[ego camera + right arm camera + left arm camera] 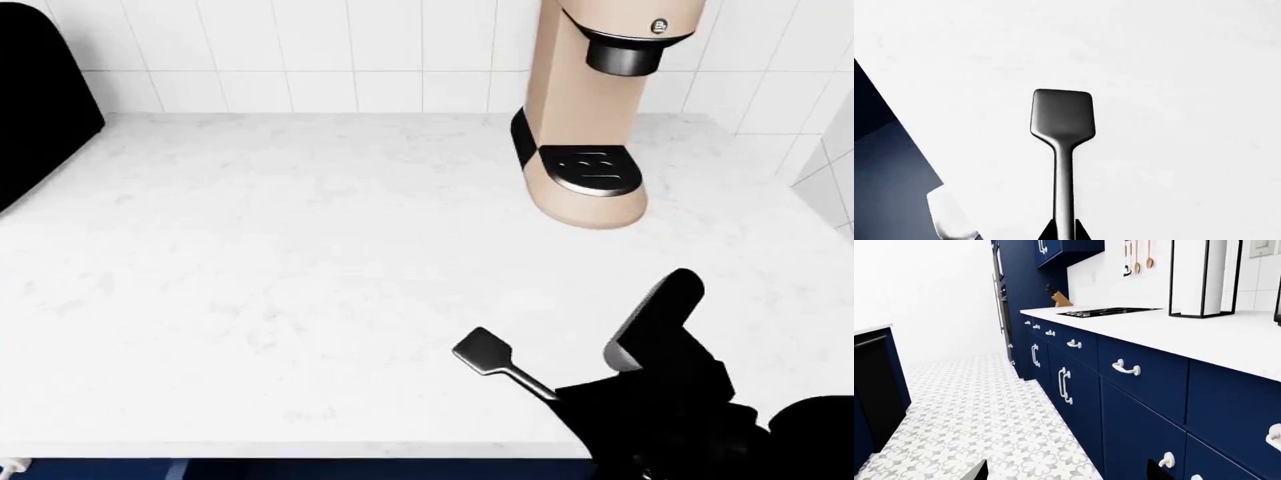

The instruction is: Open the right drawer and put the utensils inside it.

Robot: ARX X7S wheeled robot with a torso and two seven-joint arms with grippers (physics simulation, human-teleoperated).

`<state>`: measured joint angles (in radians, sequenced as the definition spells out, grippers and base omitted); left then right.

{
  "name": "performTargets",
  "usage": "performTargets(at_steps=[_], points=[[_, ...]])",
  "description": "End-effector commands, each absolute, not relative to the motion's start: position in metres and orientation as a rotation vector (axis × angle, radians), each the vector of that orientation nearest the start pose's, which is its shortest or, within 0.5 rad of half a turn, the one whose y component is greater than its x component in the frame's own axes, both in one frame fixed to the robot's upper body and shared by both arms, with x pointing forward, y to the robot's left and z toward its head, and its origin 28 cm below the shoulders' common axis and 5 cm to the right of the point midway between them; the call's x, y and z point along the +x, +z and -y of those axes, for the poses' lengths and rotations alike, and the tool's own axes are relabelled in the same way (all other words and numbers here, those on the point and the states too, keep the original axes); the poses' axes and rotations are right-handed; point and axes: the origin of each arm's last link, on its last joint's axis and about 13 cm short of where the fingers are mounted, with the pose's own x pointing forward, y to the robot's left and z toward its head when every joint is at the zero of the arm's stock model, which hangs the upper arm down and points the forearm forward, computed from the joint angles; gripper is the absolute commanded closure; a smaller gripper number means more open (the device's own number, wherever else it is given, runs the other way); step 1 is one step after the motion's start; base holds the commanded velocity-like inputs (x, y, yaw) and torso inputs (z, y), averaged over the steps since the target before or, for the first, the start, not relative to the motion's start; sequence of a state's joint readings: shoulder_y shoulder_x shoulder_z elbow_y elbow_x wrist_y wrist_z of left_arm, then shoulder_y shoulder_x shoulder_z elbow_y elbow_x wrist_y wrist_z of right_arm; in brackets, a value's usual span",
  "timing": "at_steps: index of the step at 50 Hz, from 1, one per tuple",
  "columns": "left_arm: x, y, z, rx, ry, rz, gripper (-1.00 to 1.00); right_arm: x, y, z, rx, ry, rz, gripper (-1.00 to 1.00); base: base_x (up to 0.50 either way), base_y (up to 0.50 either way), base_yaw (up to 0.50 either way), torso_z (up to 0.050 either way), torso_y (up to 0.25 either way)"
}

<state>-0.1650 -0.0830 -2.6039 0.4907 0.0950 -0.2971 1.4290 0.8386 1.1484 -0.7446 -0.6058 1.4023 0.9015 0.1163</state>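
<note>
One of the utensils, a slim all-black spatula [483,352] with a small square head, sits over the white counter [267,300] near its front edge. My right gripper [567,398] is shut on the end of its handle. In the right wrist view the spatula [1062,117] points away from the gripper [1064,232], with a dark fingertip on each side of the handle. A navy front [884,175] with a white handle [947,215] shows below the counter edge; I cannot tell if it is the right drawer. My left gripper [1067,473] hangs open and empty, low beside the navy cabinets.
A tan coffee machine [594,110] stands at the back of the counter, and a black appliance [40,90] at the far left. The left wrist view shows a row of shut navy drawers [1141,375], a cooktop [1107,312], a black wire stand [1204,280] and patterned floor [974,410].
</note>
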Motion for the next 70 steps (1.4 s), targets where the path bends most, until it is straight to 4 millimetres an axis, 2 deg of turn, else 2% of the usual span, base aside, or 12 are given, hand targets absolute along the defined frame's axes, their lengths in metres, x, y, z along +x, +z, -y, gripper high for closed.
performTargets(at_steps=[1,8,18,40,60,70], points=[[-0.147,0.075,-0.323,0.11,1.231,0.015,-1.0,0.162,0.218,0.158,-0.373,0.912,-0.56,1.0,0.0,0.0,0.0,0.0,0.0],[-0.148,0.07,-0.324,0.104,1.231,0.007,-1.0,0.156,0.239,0.155,-0.418,0.907,-0.538,1.0,0.0,0.0,0.0,0.0,0.0],[-0.148,0.068,-0.324,0.095,1.233,0.006,-1.0,0.149,0.257,0.147,-0.479,0.939,-0.511,1.0,0.0,0.0,0.0,0.0,0.0],[-0.15,0.066,-0.324,0.082,1.232,0.009,-1.0,0.125,0.277,0.132,-0.569,1.03,-0.452,1.0,0.0,0.0,0.0,0.0,0.0],[-0.149,0.066,-0.324,0.079,1.23,0.011,-1.0,0.117,0.291,0.132,-0.616,1.045,-0.417,1.0,0.0,0.0,0.0,0.0,0.0],[-0.15,0.065,-0.325,0.064,1.232,0.011,-1.0,0.101,0.296,0.126,-0.69,1.097,-0.362,1.0,0.0,0.0,0.0,0.0,0.0]])
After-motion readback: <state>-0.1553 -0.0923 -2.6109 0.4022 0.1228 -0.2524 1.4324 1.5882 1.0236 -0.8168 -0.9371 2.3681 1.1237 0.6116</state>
